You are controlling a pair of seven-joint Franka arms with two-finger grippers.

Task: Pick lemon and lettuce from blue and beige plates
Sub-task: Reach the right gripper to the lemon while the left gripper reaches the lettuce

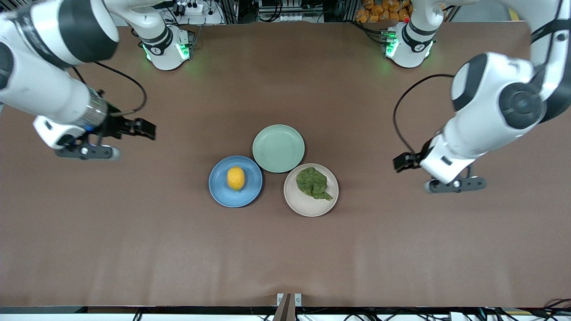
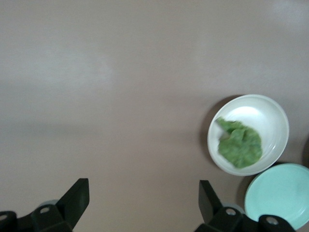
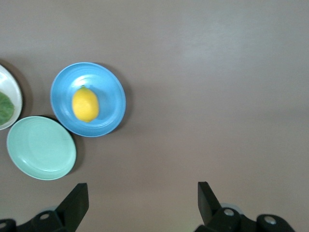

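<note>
The yellow-orange lemon (image 1: 235,178) (image 3: 85,104) lies on the blue plate (image 1: 218,189) (image 3: 110,92) near the middle of the table. Beside it, toward the left arm's end, the crinkled green lettuce (image 1: 315,183) (image 2: 239,145) lies on the beige plate (image 1: 303,203) (image 2: 273,121). My right gripper (image 1: 149,129) (image 3: 143,188) hangs open over bare table toward the right arm's end, apart from the blue plate. My left gripper (image 1: 400,161) (image 2: 144,186) hangs open over bare table toward the left arm's end, apart from the beige plate. Nothing sits between either pair of fingers.
A pale mint-green plate (image 1: 278,148) (image 3: 41,147) (image 2: 280,193) with nothing on it sits touching both other plates, farther from the front camera. The brown table (image 1: 285,249) spreads wide around the plates. Both arm bases (image 1: 167,49) (image 1: 408,44) stand at the table's edge farthest from the front camera.
</note>
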